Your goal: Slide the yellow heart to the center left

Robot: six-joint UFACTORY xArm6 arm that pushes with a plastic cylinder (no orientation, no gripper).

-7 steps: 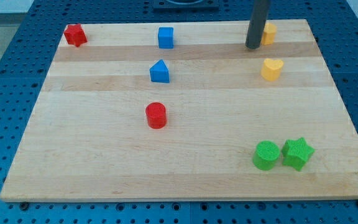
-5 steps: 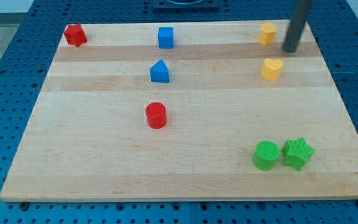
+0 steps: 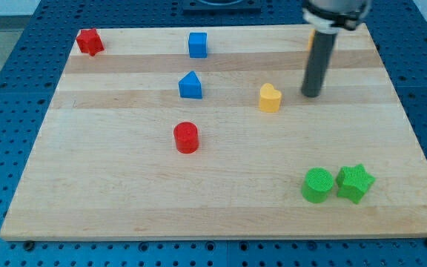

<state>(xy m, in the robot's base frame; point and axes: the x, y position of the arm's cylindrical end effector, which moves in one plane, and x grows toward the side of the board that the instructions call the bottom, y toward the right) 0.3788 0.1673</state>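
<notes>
You get one raised view looking down across the whole wooden board point(image 3: 221, 200), with my tip point(image 3: 311, 94) toward its far right.

Bench point(image 3: 221, 200): pale wooden board, light and slightly darker lengthwise grain bands, on a blue perforated base plate point(image 3: 6, 111) dotted with dark holes.
Yellow plastic heart block point(image 3: 270, 97): solid yellow.
Red plastic cylinder block point(image 3: 186, 137): solid red.
Red star-like block point(image 3: 89, 41): solid red.
Blue cube block point(image 3: 197, 44) and blue peaked block point(image 3: 190, 85): solid blue.
Green cylinder block point(image 3: 317, 185) and green star block point(image 3: 355, 182): bright green.
Rod point(image 3: 318, 63): dark grey; an orange-yellow block sliver point(image 3: 310, 37) shows beside it.
</notes>
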